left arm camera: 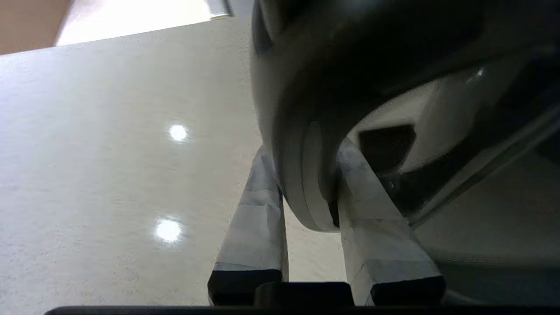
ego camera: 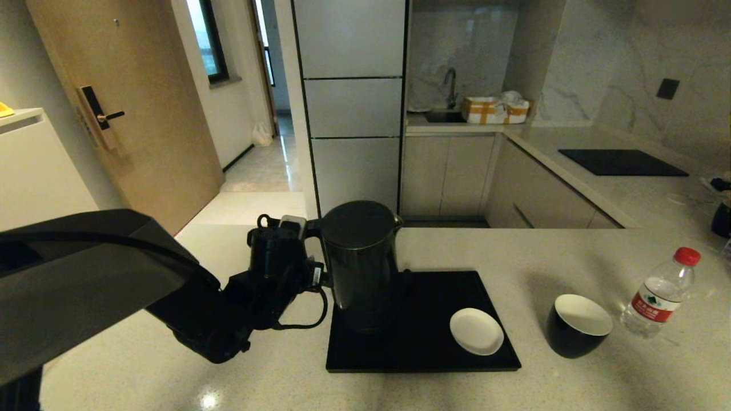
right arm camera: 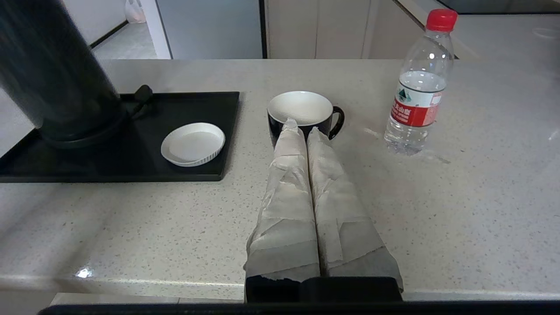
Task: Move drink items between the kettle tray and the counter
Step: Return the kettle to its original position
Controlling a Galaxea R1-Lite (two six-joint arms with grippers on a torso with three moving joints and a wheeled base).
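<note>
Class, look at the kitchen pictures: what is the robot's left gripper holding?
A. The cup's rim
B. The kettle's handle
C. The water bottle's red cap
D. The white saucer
B. The left gripper has its fingers clamped on either side of the handle of the kettle, which sits on the tray; the cup and bottle stand untouched on the counter.

One kettle (ego camera: 360, 262), one tray (ego camera: 422, 342), one saucer (ego camera: 476, 331), one cup (ego camera: 578, 325), one bottle (ego camera: 659, 299)

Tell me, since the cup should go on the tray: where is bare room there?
Tray: free strip along its near edge, and behind the saucer. Crowded at its left end, where the left tool grips the kettle handle. The cup stands on the counter.
</note>
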